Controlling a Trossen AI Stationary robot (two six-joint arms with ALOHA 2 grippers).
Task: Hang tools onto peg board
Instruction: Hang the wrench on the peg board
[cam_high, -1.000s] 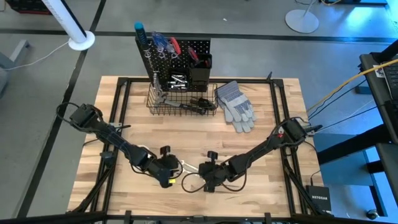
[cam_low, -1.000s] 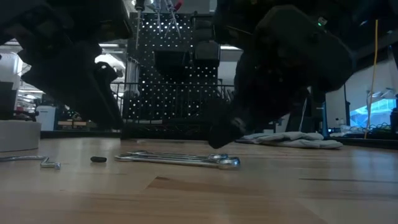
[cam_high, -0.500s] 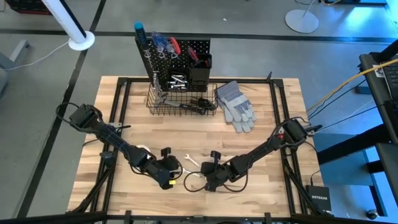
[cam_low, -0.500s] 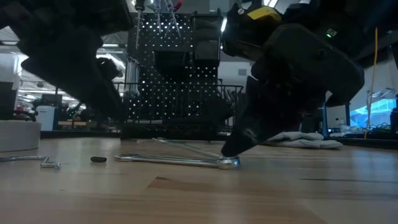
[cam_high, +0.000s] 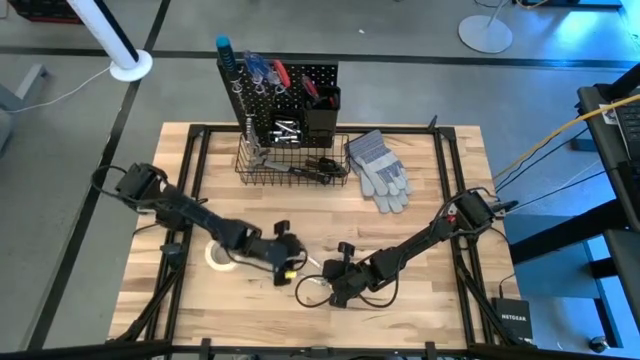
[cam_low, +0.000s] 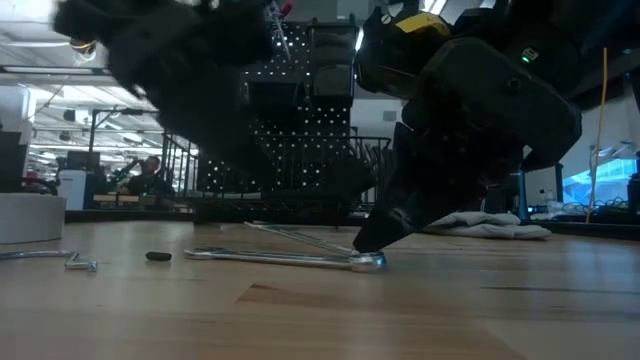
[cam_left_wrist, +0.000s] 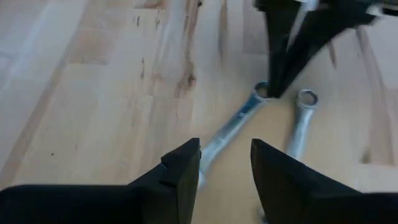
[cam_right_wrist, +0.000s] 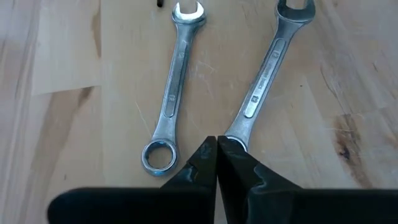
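Two silver wrenches lie flat on the wooden table near its front edge, one (cam_right_wrist: 174, 81) beside the other (cam_right_wrist: 267, 68), their open ends pointing away from my right gripper. My right gripper (cam_right_wrist: 216, 142) is shut, its tips down at the ring end of the second wrench. My left gripper (cam_left_wrist: 225, 165) hovers open just left of them, above that wrench's open end, touching nothing. The black peg board (cam_high: 300, 85) stands upright at the far edge with tools on its hooks and a wire basket (cam_high: 290, 160) at its base. My right gripper has its shut fingertips (cam_left_wrist: 273, 81) on the ring end (cam_left_wrist: 261, 92) of one wrench, slanting down from the table's right. The fingers lie only at the ring end and hide the ring in the wrist view. Whether any of the ring is pinched, I cannot tell. The wrench lies on the table.
A white tape roll (cam_high: 218, 255) sits on the table left of my left gripper. Grey work gloves (cam_high: 380, 170) lie right of the basket. A small bent key (cam_low: 70, 260) and a small dark bit (cam_low: 158, 256) lie near the front edge.
My right gripper has come down onto the wrench's ring end and shut there; that wrench's open end has swung away from the other wrench. My left gripper has moved toward the table's right, toward the wrenches, uncovering the tape roll.
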